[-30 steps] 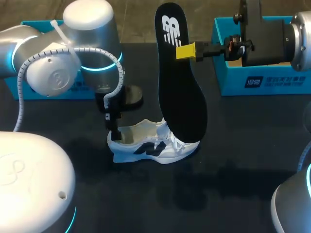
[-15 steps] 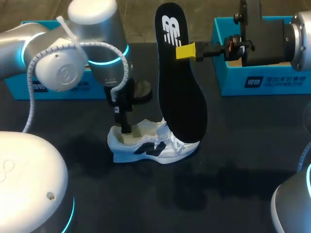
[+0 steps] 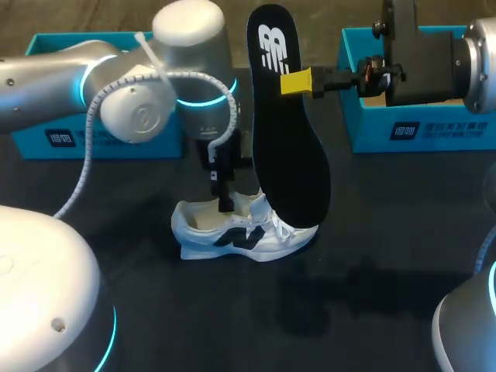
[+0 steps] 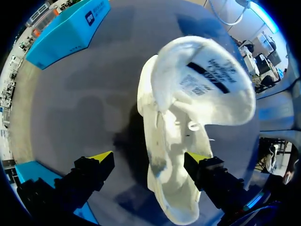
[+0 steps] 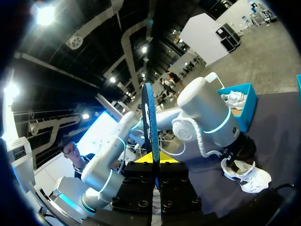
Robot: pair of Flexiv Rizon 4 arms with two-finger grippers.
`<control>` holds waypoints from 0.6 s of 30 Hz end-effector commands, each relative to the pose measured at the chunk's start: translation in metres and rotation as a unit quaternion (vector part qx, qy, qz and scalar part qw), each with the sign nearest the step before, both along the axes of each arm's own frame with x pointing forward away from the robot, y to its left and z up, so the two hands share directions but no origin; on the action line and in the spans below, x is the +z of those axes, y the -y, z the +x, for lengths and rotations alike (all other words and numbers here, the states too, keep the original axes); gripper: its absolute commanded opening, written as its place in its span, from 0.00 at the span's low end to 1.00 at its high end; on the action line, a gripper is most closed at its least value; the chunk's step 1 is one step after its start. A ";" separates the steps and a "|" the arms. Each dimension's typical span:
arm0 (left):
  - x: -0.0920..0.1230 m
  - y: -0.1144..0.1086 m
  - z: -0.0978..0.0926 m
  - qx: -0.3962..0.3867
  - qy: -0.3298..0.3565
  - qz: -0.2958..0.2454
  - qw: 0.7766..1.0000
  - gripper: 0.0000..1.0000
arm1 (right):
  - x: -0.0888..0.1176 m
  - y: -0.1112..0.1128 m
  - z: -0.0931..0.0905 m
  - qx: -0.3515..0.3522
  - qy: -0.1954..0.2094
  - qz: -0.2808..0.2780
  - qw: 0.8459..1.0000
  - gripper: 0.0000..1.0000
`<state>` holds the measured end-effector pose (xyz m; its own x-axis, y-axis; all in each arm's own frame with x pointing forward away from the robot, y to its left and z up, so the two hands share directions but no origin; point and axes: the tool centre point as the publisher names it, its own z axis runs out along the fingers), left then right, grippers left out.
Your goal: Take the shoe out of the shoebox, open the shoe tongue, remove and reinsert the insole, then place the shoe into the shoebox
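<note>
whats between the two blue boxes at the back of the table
In the head view, the black insole stands upright between the left blue box and the right blue box, pinched by the right gripper; the left arm crosses that gap.

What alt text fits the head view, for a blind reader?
The jaws of the right arm hold a black insole upright over a white shoe on the table; the jaws of the left arm are down at the shoe's opening. A left blue box and a right blue box stand behind.
</note>
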<state>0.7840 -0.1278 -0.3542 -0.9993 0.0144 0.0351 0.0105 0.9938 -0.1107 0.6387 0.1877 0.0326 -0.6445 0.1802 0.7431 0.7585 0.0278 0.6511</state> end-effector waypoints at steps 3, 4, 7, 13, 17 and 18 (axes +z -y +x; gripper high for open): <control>-0.023 0.009 0.010 0.002 -0.011 0.003 1.000 0.86 | 0.001 -0.005 0.003 0.001 -0.001 -0.001 1.000 0.00; -0.025 0.009 0.010 0.002 -0.013 0.005 1.000 0.84 | 0.001 -0.005 0.003 0.001 -0.001 -0.001 1.000 0.00; -0.032 0.008 0.011 0.000 -0.019 0.006 1.000 0.77 | 0.001 -0.005 0.003 0.001 -0.001 -0.001 1.000 0.00; -0.033 0.007 0.010 0.002 -0.025 0.002 1.000 0.47 | 0.001 -0.005 0.003 0.001 -0.001 -0.001 1.000 0.00; -0.035 0.006 0.007 -0.005 -0.030 -0.005 1.000 0.35 | 0.001 -0.005 0.003 0.001 -0.001 -0.001 1.000 0.00; -0.036 0.005 0.006 -0.005 -0.030 -0.004 1.000 0.27 | 0.001 -0.005 0.003 0.001 -0.001 -0.001 1.000 0.00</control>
<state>0.7898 -0.1359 -0.3876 -0.9953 0.0234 0.0942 0.0127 0.9935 -0.1135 0.6387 0.1877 0.0326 -0.6445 0.1803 0.7431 0.7585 0.0278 0.6511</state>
